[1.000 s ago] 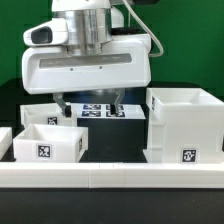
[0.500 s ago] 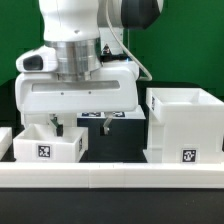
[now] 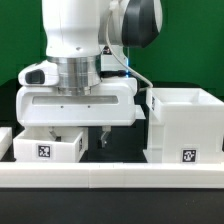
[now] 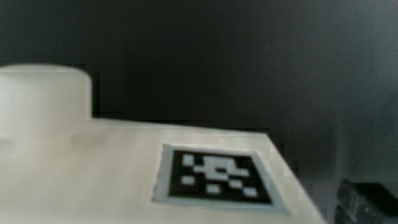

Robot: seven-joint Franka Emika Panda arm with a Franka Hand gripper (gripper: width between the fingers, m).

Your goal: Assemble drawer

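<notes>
A small white open-topped tray with a black-and-white tag sits at the exterior view's left, behind the border wall. The large boxy case, also tagged, stands at the right. A second small tray shows partly at the far left edge. My gripper is low over the first tray and open. One finger is inside the tray and the other is outside its right wall, not pressing it. The wrist view is blurred and shows a white tagged surface very close.
The long low white border wall runs along the front of the table. The marker board is hidden behind the gripper's wide white hand. A gap of black table lies between the tray and the case.
The gripper has come down and slightly toward the exterior view's left. It now hides the marker board, and its fingers straddle the tray's right wall.
</notes>
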